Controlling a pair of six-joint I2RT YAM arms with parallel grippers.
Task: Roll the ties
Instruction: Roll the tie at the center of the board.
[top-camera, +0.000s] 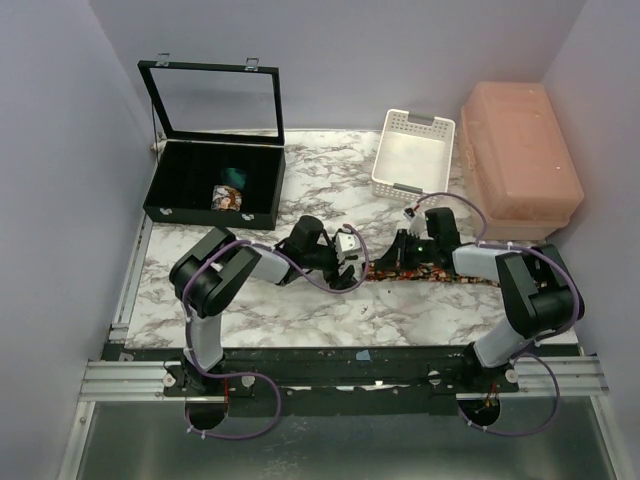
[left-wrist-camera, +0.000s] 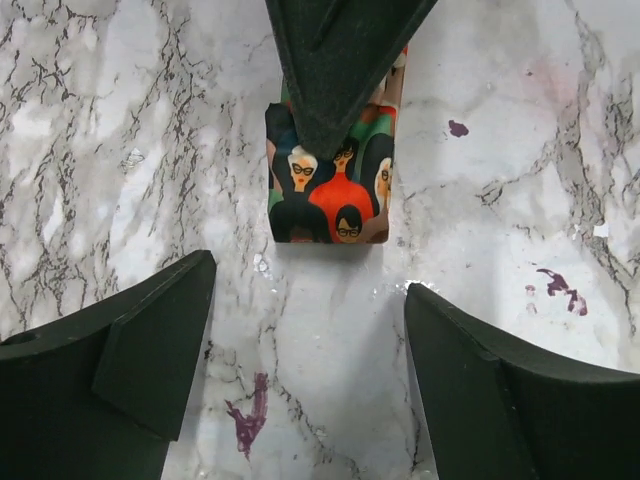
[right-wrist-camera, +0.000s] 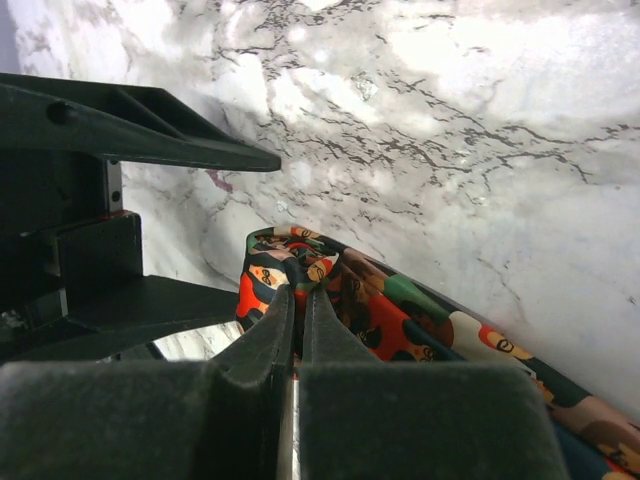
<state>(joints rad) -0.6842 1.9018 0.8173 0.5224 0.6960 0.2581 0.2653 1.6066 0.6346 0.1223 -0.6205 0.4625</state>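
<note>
Nearest, at 6 o'clock in the top view, a ribbed grey metal rail (top-camera: 130, 378) with the left arm (top-camera: 215, 275) and the right arm (top-camera: 530, 290) bolted on, both black and chunky, thin purple wires (top-camera: 240, 410) looped around them. Farther in, a smooth table (top-camera: 250, 310), white like marble, with grey veins and a few small purple spots. Near the middle, the left gripper (left-wrist-camera: 310, 278): two thick, flat black fingers spread wide apart, holding nothing, bare table between them. Just past it, toward 12 o'clock in the left wrist view, the blunt square end of the tie (left-wrist-camera: 330, 195): soft thin cloth, dark, printed with little cartoon faces in glasses, in red, orange and green. On that end, the right gripper (right-wrist-camera: 297, 300): two pointed black fingers pressed tight together, pinching the cloth, with the end bunched into a small curl at the tips. Rest of the tie flat on the table, a long narrow strip running toward 3 o'clock in the top view, beside the right arm. Farther back, at 10 o'clock, a black box (top-camera: 210, 215) with square corners and a clear lid (top-camera: 215, 100) standing open. Inside, a rolled tie (top-camera: 227, 197) in a busy print and a teal roll (top-camera: 236, 175) just behind it; touching or not, hard to tell. At 1 o'clock, a white plastic basket (top-camera: 405, 186) with slots in its walls. At 2 o'clock, a pale pink plastic tub (top-camera: 520, 160) with rounded corners and its lid on.
</note>
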